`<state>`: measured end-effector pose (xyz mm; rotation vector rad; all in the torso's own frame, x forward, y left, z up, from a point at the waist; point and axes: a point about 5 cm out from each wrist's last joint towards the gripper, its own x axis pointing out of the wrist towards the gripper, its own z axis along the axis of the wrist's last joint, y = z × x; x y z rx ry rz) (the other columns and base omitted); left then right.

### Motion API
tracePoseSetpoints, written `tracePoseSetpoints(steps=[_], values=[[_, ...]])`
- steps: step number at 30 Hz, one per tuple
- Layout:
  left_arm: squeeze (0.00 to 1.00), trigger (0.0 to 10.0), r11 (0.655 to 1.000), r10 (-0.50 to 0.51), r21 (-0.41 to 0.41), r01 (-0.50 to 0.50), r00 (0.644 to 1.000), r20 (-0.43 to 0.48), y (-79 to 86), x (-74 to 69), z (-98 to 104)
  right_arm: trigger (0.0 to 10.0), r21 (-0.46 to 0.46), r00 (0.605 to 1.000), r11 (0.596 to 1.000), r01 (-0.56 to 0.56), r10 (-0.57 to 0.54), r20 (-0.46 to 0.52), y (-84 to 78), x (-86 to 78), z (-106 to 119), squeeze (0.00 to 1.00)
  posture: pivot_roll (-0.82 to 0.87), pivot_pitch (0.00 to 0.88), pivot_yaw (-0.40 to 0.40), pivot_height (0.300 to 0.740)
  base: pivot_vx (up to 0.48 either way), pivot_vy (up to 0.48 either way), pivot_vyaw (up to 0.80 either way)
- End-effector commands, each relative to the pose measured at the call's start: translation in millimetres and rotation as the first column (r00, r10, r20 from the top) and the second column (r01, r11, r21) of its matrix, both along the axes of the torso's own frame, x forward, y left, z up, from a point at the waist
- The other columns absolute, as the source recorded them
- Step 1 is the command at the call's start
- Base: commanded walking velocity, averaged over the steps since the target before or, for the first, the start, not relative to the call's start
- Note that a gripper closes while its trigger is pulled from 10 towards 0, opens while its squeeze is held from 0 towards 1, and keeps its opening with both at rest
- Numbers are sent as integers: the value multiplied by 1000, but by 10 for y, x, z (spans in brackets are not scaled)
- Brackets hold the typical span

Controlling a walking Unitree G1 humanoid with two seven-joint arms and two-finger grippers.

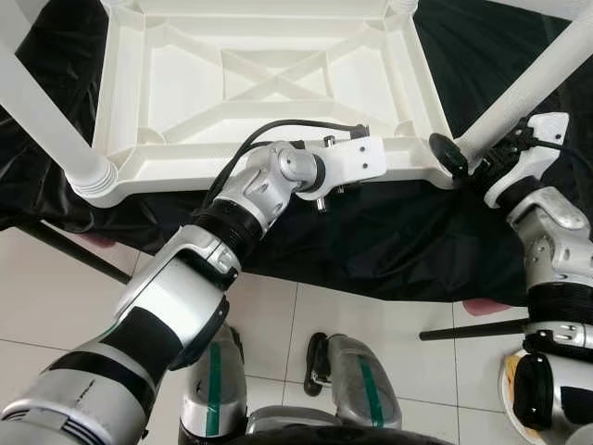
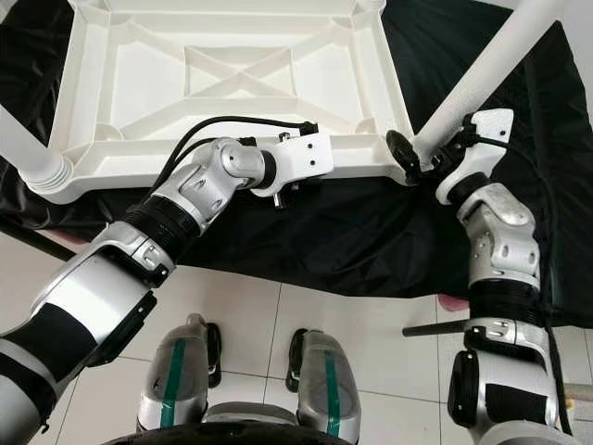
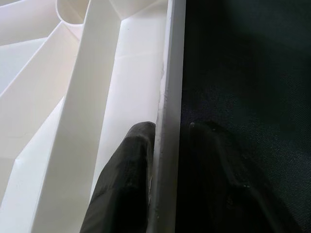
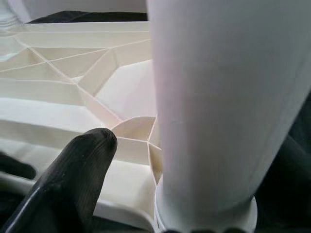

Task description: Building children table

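The white plastic table (image 1: 269, 83) lies upside down on a black cloth, its ribbed underside facing up. White legs stand in its corners, one at the near left (image 1: 46, 120) and one at the near right (image 1: 528, 83). My left gripper (image 3: 170, 128) is shut on the table's near rim (image 1: 185, 181), one finger (image 3: 129, 165) inside the frame and the other on the cloth side. My right gripper (image 1: 463, 153) sits at the base of the near right leg (image 4: 218, 97). One black finger (image 4: 77, 179) stands a little apart from that leg; the other finger is hidden behind it.
The black cloth (image 1: 389, 241) hangs over the front edge of a low support. Below it is a white tile floor (image 1: 278, 315) with my feet (image 1: 361, 380). Thin black rods (image 1: 74, 250) (image 1: 473, 329) stick out near the floor on both sides.
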<state>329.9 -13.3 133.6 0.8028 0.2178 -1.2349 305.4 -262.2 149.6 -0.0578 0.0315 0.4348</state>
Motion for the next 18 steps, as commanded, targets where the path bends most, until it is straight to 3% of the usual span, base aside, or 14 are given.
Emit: tracePoseSetpoints(steps=[1, 6, 7, 18], values=[[0, 10000, 999, 15, 50, -12, 998, -53, 75, -24, -148, 10000, -5, 1000, 1000, -28, 28, 5, -12, 18, -1, 0, 61, 35, -42, 740, 0, 0, 0], [0, 10000, 999, 14, 50, -12, 999, -52, 73, -22, -144, 9373, -10, 1000, 1000, -6, 6, 5, -84, 43, -17, 0, 61, 34, -43, 740, 0, 0, 0], [0, 10000, 999, 15, 50, -12, 999, -52, 73, -20, -142, 0, -6, 1000, 1000, -13, 13, 3, -100, 46, -24, 0, 61, 35, -42, 740, 0, 0, 0], [0, 10000, 999, 12, 54, -9, 999, -52, 77, -22, -141, 0, 7, 998, 998, -59, 59, -25, -108, 4, -104, 0, 62, 36, -38, 740, 0, 0, 0]])
